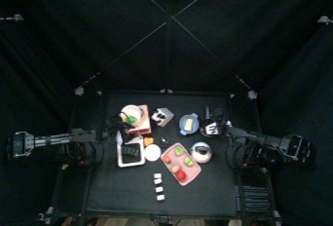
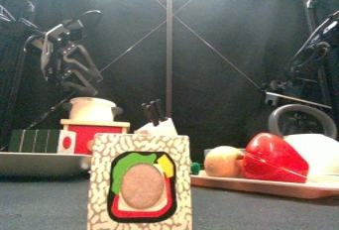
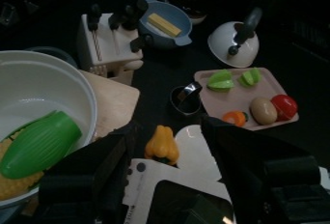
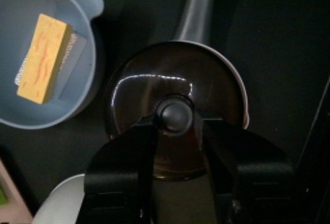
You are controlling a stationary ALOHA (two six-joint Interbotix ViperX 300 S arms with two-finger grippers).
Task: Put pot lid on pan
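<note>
Lid first: small round dark pot lid (image 4: 139,81) w/ dark centre knob lies flat in the back half of the tabletop, toward the right edge, directly under the right gripper (image 4: 180,131). Jaws are part-open and straddle the knob, one each side; can't tell if they touch it. Grey curved bar runs off from the lid's far side; can't tell what it belongs to.

Small round pan (image 1: 170,153), dark inside, sits near the table's middle, apart from the lid and closer to the front edge, just beside the pink rectangular tray (image 3: 206,75).

Left gripper (image 3: 180,175) hangs near the left edge, jaws wide, holding nothing, next to a big white bowl (image 3: 58,78) w/ a green-and-yellow toy corn.

Writing: patterned card box (image 2: 139,179) at the front edge has a food picture on its face; any lettering too small to read.

Counts: 1 lid, 1 pan, 1 blue-grey bowl (image 4: 84,6) just beside the lid w/ 1 yellow block in it, 1 tray w/ approx. 5 toy food pieces (2 green, 1 beige, 1 red, 1 orange), 3 small white bits (image 1: 158,187) in a row near the front edge.
</note>
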